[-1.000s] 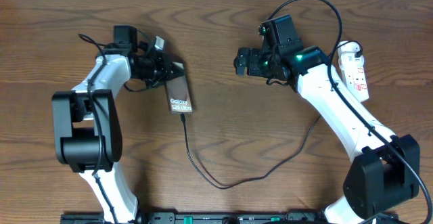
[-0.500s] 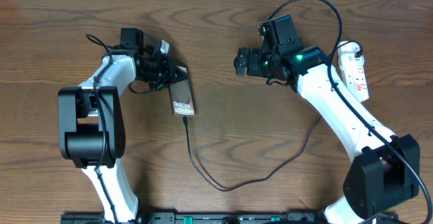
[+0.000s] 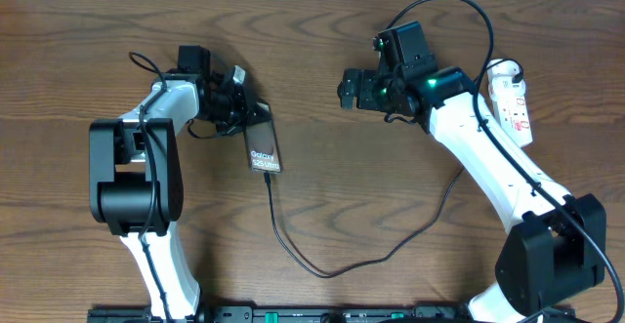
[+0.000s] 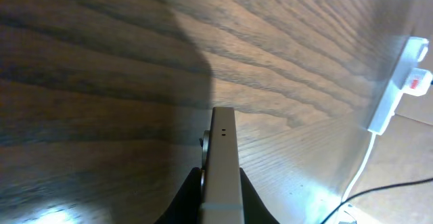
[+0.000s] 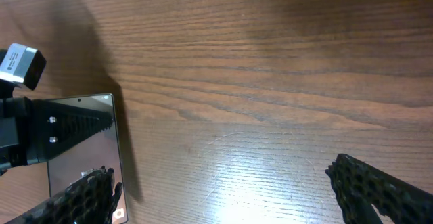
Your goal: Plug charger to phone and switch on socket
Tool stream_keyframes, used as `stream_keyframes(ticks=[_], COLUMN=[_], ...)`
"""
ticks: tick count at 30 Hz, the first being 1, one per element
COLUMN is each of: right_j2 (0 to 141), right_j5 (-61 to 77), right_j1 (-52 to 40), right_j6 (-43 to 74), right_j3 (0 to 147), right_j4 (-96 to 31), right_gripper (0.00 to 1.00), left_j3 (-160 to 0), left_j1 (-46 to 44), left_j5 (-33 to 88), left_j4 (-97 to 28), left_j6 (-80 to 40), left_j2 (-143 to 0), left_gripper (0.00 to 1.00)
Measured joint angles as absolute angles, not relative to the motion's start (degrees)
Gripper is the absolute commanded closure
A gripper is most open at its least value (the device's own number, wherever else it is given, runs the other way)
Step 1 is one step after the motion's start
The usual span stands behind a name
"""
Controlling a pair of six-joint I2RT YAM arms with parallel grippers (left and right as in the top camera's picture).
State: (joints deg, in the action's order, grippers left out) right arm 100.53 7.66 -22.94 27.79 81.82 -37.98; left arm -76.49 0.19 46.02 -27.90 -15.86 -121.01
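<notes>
The phone (image 3: pixel 264 147) lies on the wood table with its "Galaxy" lettering up. My left gripper (image 3: pixel 244 111) is shut on the phone's upper end. In the left wrist view the phone's pale edge (image 4: pixel 222 143) sits clamped between the left gripper's dark fingers (image 4: pixel 222 180). The charger cable (image 3: pixel 322 269) runs from the phone's lower end in a loop towards the right. The socket (image 3: pixel 515 103) lies at the far right and shows in the left wrist view (image 4: pixel 396 92). My right gripper (image 3: pixel 347 89) is open and empty, hovering right of the phone (image 5: pixel 101 149).
The socket's white cord (image 4: pixel 365 160) trails down from the strip. The right arm's own black cable (image 3: pixel 459 6) arcs above its wrist. The right gripper's fingers (image 5: pixel 230 197) span bare wood.
My left arm has lowered a little, and the phone it holds has come down with it. The right arm has not moved.
</notes>
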Motion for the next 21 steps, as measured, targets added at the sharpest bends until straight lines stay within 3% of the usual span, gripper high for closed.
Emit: stream_keyframes(ticks=[21], right_j2=[100.5], right_j5=[7.6], right_j1=[-24.4], right_j6=[27.8], right_j3=[81.8], right_j4=[-37.9], right_gripper=[0.01], left_j3=[-76.4], left_j1=[-0.4], left_j5=[44.6], left_j4=[-28.1], left_j6=[-15.1], left_j2=[-121.0], left_gripper=[0.92])
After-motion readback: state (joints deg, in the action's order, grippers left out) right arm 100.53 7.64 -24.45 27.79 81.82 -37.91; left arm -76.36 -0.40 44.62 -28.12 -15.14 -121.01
